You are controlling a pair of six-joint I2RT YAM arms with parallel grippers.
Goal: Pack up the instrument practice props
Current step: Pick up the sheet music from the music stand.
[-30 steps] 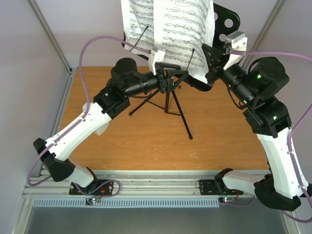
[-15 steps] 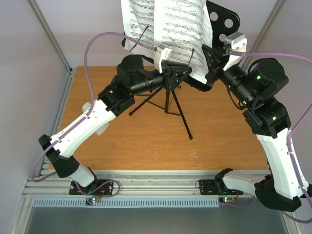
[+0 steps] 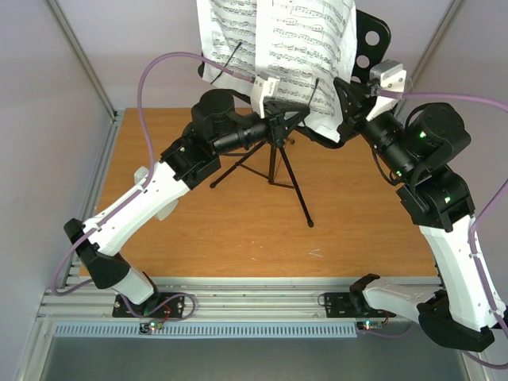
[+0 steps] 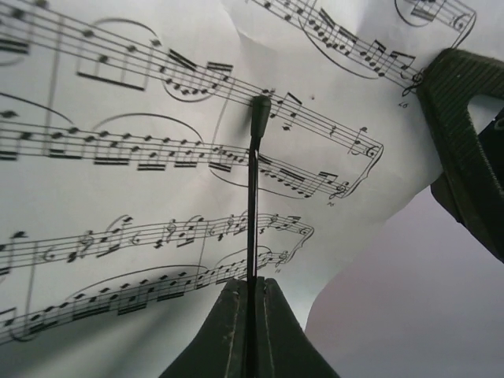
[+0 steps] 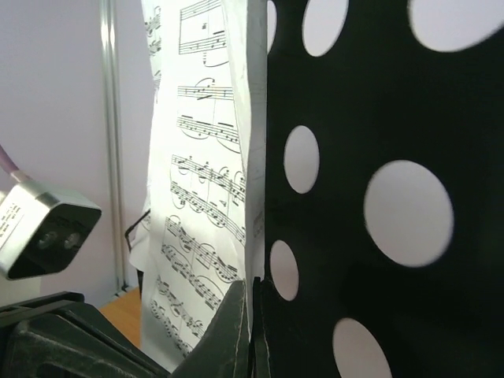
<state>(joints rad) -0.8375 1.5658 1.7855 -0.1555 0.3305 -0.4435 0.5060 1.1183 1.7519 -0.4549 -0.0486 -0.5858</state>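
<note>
Against perforated black desk [image 5: 370, 110], creased white sheet-music pages [image 5: 197, 197]

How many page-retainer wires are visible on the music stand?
2. Left wire slants across the left of the sheet music; right wire stands further right, pinched by the left gripper. More could hide behind the pages.

Left arm [image 3: 151, 194] and right arm [image 3: 454, 238] stretch up and forward, both pairs of jaws pinched closed.
</note>
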